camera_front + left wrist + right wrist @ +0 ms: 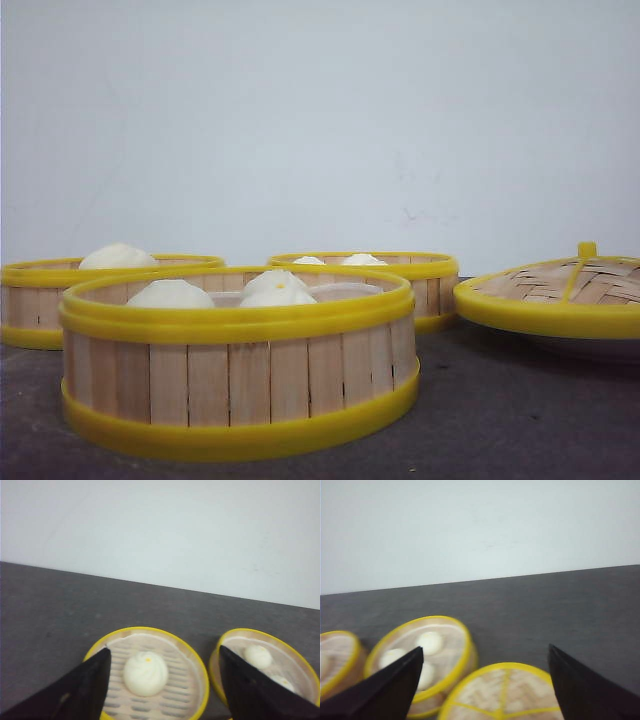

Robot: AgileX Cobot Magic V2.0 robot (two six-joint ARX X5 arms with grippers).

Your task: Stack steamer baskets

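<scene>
Far left, the left basket (60, 290) sits on the dark table (520, 420) holding one bun (118, 257). The left gripper (162, 680) hovers above it, jaws wide, gripping nothing. Next, the near basket (238, 370) up front, then the back basket (400, 285) behind; all three stand apart, unstacked. Rightmost, the lid (560, 295), with the right gripper (482, 680) spread wide and empty above it. These look light and stiff, slats perhaps fragile, rims slick; I'd pinch the wall across the top rim and lift level, buns loose inside.
</scene>
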